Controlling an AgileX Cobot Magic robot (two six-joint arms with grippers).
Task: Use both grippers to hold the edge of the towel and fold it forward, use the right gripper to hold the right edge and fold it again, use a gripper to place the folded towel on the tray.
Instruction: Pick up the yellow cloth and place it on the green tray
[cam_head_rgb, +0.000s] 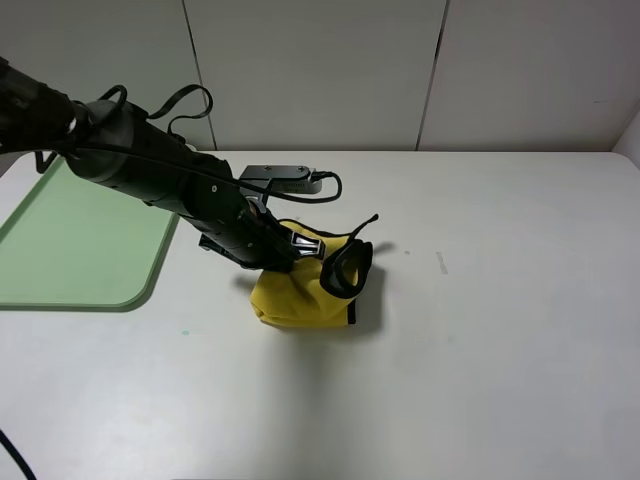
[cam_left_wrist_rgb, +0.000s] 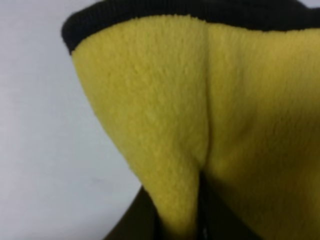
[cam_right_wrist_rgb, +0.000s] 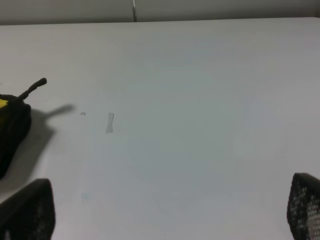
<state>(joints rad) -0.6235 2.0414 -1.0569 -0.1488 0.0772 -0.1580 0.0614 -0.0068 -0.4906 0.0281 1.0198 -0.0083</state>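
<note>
Left hand (cam_head_rgb: 290, 248) clamped on the bunched yellow towel (cam_head_rgb: 305, 290), mid-counter (cam_head_rgb: 480, 350) | right hand (cam_right_wrist_rgb: 170, 212) spread wide over bare counter | green tray (cam_head_rgb: 80, 250) at counter's left edge

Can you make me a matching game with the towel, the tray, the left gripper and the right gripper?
Things:
1. towel
2. tray
3. left gripper
4. right gripper

States:
A. pale green, bare, at the table's left
B. jaws wide apart over bare table
C. yellow, bunched up in the middle
D. jaws shut on yellow cloth

Pairs: 1-C, 2-A, 3-D, 4-B
</note>
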